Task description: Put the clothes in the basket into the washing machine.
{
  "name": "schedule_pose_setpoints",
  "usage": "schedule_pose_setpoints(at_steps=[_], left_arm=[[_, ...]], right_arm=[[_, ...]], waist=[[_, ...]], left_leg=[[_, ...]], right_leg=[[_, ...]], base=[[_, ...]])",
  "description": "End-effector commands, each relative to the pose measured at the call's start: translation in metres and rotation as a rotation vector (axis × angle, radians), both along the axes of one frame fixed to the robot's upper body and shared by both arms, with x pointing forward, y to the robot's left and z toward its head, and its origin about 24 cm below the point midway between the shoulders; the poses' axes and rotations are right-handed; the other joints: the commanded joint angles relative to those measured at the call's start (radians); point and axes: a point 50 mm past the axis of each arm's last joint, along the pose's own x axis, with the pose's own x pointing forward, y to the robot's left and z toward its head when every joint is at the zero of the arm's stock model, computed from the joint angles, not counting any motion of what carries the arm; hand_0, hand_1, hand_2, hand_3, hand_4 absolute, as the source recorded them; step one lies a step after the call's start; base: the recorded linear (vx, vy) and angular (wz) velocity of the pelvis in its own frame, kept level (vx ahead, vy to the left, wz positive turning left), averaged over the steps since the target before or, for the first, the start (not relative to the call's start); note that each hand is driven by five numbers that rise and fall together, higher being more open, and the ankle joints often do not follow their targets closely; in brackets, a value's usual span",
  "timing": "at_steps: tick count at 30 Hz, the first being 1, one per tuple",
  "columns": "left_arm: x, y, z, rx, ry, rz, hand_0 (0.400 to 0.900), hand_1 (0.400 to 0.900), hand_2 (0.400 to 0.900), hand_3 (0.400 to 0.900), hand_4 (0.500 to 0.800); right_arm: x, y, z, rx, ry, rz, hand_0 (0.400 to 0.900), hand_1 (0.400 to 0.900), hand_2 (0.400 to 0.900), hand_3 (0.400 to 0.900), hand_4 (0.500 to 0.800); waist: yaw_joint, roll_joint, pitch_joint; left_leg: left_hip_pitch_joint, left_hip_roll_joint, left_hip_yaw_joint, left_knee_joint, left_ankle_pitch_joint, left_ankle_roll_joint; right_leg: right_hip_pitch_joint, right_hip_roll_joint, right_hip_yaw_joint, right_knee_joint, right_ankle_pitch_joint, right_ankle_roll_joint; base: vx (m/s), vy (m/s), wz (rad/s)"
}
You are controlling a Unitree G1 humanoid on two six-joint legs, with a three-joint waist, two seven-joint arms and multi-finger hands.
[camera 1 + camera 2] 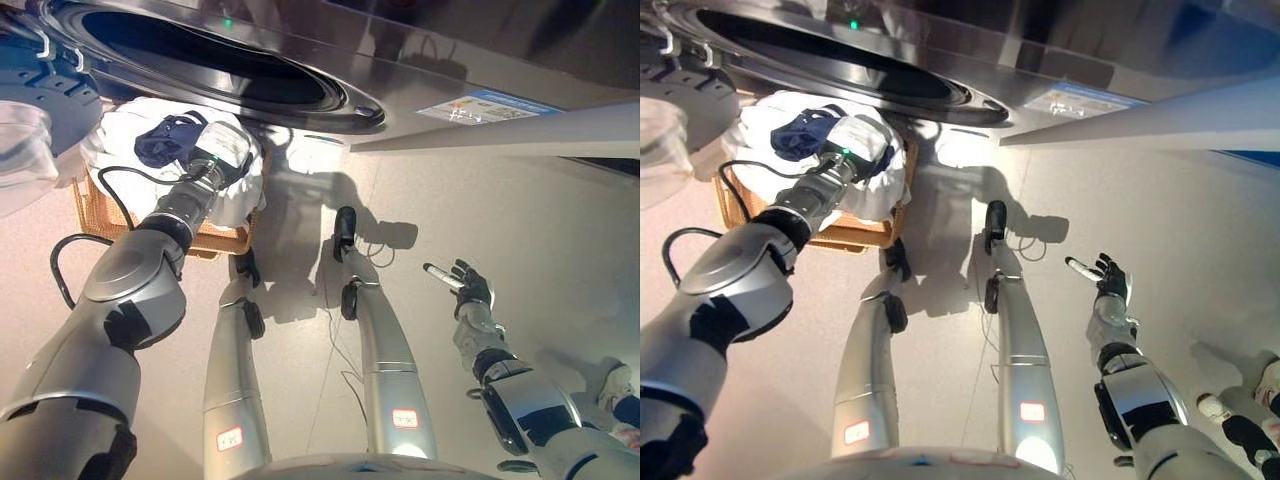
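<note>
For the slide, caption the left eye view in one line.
Left hand reaches into the basket of white and navy clothes below the washing machine's open drum; right hand hangs open.

You can't see the left hand's [222, 152] fingers; they're buried in the clothes [160, 135]. The basket [100, 215] is mostly covered, and the washer's [330, 70] drum opening is cut off at top.

Pale glossy floor [560, 230] catches bright light; a person's shoe [618, 383] at right.
</note>
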Motion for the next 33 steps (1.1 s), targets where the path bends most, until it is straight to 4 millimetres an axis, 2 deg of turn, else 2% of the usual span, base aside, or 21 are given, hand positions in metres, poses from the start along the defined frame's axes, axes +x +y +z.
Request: schedule_pose_setpoints(at_steps=[1, 6, 14, 17, 18, 20, 22, 23, 24, 28, 33], left_arm=[[0.004, 0.007, 0.027, -0.009, -0.093, 0.05, 0.4, 0.4, 0.4, 0.4, 0.5], [0.003, 0.007, 0.024, -0.024, -0.109, 0.039, 0.4, 0.4, 0.4, 0.4, 0.5], [0.001, 0.014, 0.018, -0.049, -0.117, 0.039, 0.4, 0.4, 0.4, 0.4, 0.5], [-0.002, 0.019, 0.014, -0.078, -0.117, 0.042, 0.4, 0.4, 0.4, 0.4, 0.5], [-0.002, 0.02, 0.013, -0.097, -0.121, 0.041, 0.4, 0.4, 0.4, 0.4, 0.5], [-0.004, 0.022, 0.008, -0.12, -0.121, 0.04, 0.4, 0.4, 0.4, 0.4, 0.5], [-0.006, 0.023, 0.005, -0.185, -0.13, 0.035, 0.4, 0.4, 0.4, 0.4, 0.5], [-0.004, 0.013, 0.006, -0.244, -0.143, 0.016, 0.4, 0.4, 0.4, 0.4, 0.5], [-0.004, 0.012, 0.008, -0.266, -0.154, 0.007, 0.4, 0.4, 0.4, 0.4, 0.5], [-0.009, 0.021, 0.001, -0.418, -0.18, 0.032, 0.4, 0.4, 0.4, 0.4, 0.5], [-0.018, 0.031, -0.017, -0.729, -0.199, 0.08, 0.4, 0.4, 0.4, 0.4, 0.5]], right_arm=[[-0.029, -0.021, -0.016, -0.058, 0.091, -0.067, 0.9, 0.9, 0.9, 0.9, 0.8], [-0.024, -0.014, -0.015, -0.064, 0.074, -0.026, 0.9, 0.9, 0.9, 0.9, 0.8], [-0.036, -0.007, -0.025, -0.066, 0.081, 0.034, 0.9, 0.9, 0.9, 0.9, 0.8], [-0.042, -0.008, -0.028, -0.068, 0.082, 0.05, 0.9, 0.9, 0.9, 0.9, 0.8], [-0.046, -0.007, -0.03, -0.068, 0.084, 0.062, 0.9, 0.9, 0.9, 0.9, 0.8], [-0.054, -0.01, -0.035, -0.068, 0.098, 0.061, 0.9, 0.9, 0.9, 0.9, 0.8], [-0.059, -0.011, -0.036, -0.066, 0.092, 0.069, 0.9, 0.9, 0.9, 0.9, 0.8], [-0.06, -0.009, -0.037, -0.067, 0.091, 0.081, 0.9, 0.9, 0.9, 0.9, 0.8], [-0.059, -0.008, -0.036, -0.067, 0.082, 0.085, 0.9, 0.9, 0.9, 0.9, 0.8], [-0.069, -0.009, -0.04, -0.059, 0.086, 0.087, 0.9, 0.9, 0.9, 0.9, 0.8], [-0.081, -0.006, -0.047, -0.044, 0.103, 0.091, 0.9, 0.9, 0.9, 0.9, 0.8]], waist=[[-0.025, 0.018, -0.011], [-0.027, 0.021, -0.024], [-0.031, 0.025, -0.02], [-0.032, 0.026, -0.014], [-0.037, 0.021, -0.007], [-0.037, 0.021, -0.003], [-0.031, 0.024, -0.001], [-0.029, 0.024, 0.002], [-0.026, 0.025, 0.003], [-0.014, 0.026, 0.008], [0.001, 0.025, 0.006]], left_leg=[[0.044, -0.041, -0.02, -0.024, -0.084, 0.021], [0.069, -0.044, -0.023, -0.057, -0.076, 0.017], [0.162, -0.04, -0.021, -0.146, -0.045, 0.005], [0.214, -0.04, -0.021, -0.192, -0.024, -0.005], [0.226, -0.047, -0.012, -0.213, 0.021, -0.003], [0.267, -0.051, -0.013, -0.244, 0.034, -0.008], [0.317, -0.058, -0.015, -0.286, 0.055, -0.015], [0.352, -0.061, -0.016, -0.313, 0.067, -0.019], [0.371, -0.062, -0.015, -0.328, 0.073, -0.02], [0.465, -0.062, -0.015, -0.398, 0.11, -0.028], [0.583, -0.055, -0.02, -0.477, 0.141, -0.036]], right_leg=[[0.061, 0.011, -0.021, -0.006, -0.023, 0.096], [0.086, 0.013, -0.017, -0.046, -0.012, 0.094], [0.184, 0.014, -0.012, -0.125, 0.008, 0.095], [0.239, 0.017, -0.015, -0.164, 0.021, 0.098], [0.252, 0.009, -0.024, -0.182, 0.051, 0.089], [0.295, 0.012, -0.029, -0.202, 0.056, 0.091], [0.34, 0.016, -0.035, -0.228, 0.062, 0.095], [0.372, 0.018, -0.04, -0.245, 0.066, 0.097], [0.388, 0.02, -0.042, -0.254, 0.069, 0.097], [0.471, 0.032, -0.051, -0.291, 0.077, 0.099], [0.567, 0.045, -0.063, -0.324, 0.076, 0.096]], base=[[0.0, 0.0, 0.0], [0.0, 0.0, 0.0], [0.02, -0.001, -0.04], [-0.03, -0.022, 0.03], [-0.09, -0.044, 0.11], [-0.05, -0.044, 0.09], [0.02, -0.049, 0.06], [0.02, -0.047, 0.03], [0.02, -0.056, 0.02], [0.02, -0.061, 0.03], [0.03, -0.046, -0.03]])
